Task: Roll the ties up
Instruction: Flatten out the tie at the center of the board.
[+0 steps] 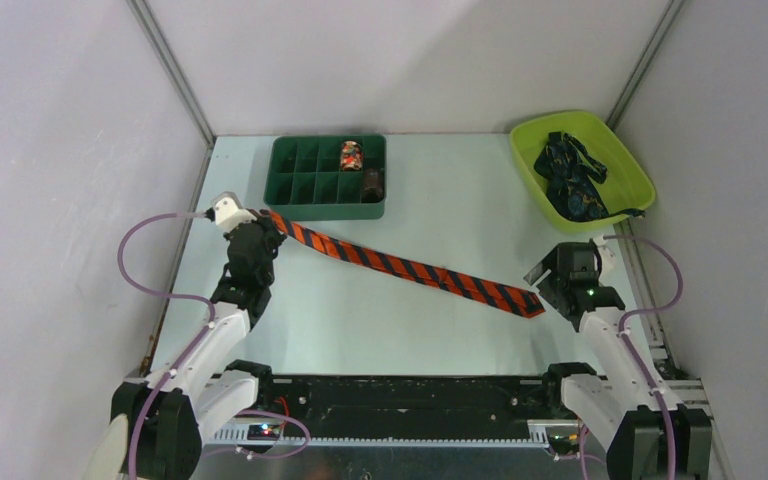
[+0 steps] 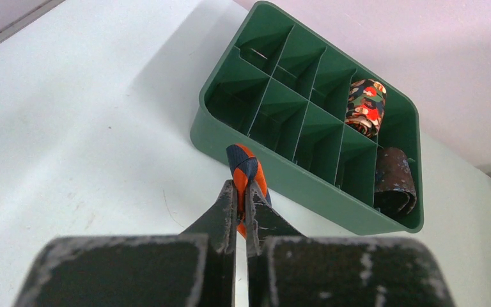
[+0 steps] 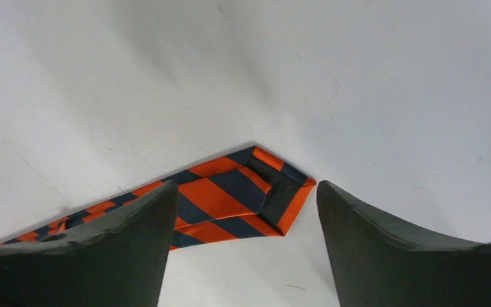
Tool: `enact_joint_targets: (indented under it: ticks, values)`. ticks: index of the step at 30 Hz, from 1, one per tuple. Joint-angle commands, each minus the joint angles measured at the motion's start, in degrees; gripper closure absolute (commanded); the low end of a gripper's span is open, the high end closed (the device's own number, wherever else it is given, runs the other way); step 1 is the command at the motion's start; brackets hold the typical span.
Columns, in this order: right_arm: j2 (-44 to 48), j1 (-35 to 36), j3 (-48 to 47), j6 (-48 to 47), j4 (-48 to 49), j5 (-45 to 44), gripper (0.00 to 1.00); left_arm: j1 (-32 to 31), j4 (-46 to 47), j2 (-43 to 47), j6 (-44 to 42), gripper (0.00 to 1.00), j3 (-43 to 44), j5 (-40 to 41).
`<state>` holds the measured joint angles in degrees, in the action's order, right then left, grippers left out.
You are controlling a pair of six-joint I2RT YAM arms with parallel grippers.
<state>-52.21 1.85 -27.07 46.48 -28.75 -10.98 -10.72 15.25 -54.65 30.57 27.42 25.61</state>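
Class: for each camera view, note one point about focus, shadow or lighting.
Top external: evenly lit, sharp; the striped tie casts barely any shadow. Left wrist: left gripper dark in the foreground, green tray sharp with a soft shadow beside it. Right wrist: right gripper dark, tie tip crisp.

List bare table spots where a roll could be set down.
Free: the table between green tray and lime bin; also the strip between striped tie and arm bases. Crowded: the tie's ends, left hand gripping one, right hand over the other.
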Motion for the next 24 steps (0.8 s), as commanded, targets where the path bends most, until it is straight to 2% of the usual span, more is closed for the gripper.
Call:
enact_joint_targets:
  ticks: [1, 5, 8, 12, 18, 24]
  values:
    - [0.64, -0.62, -5.8, -4.26, -1.32, -1.11, 0.15, 0.55, 0.75, -0.06, 0.28, 1.0, 0.52, 1.69]
    - [-2.37, -2.24, -7.72, -2.07, -2.72, 1.19, 0.08, 0.59, 0.83, -0.28, 0.47, 1.0, 0.57, 1.25]
    - [-4.21, -5.66, -7.92, -2.15, -2.75, 6.55, 0.03, 0.58, 0.77, -0.3, 0.42, 1.0, 0.74, 1.06]
    - [-4.99, -7.86, -7.91, -0.09, -5.72, 9.14, 0.03, 0.61, 0.53, -0.15, 0.41, 1.0, 0.75, 1.09]
    - [-3.99, -9.21, -7.84, 3.89, -10.49, 6.53, 0.13, 0.61, 0.81, -0.15, 0.63, 1.0, 0.61, 0.74]
    - [-4.56, -12.56, -5.74, 5.95, -10.47, 7.78, 0.33, 0.59, 1.07, -0.36, 0.79, 1.0, 0.55, 0.59]
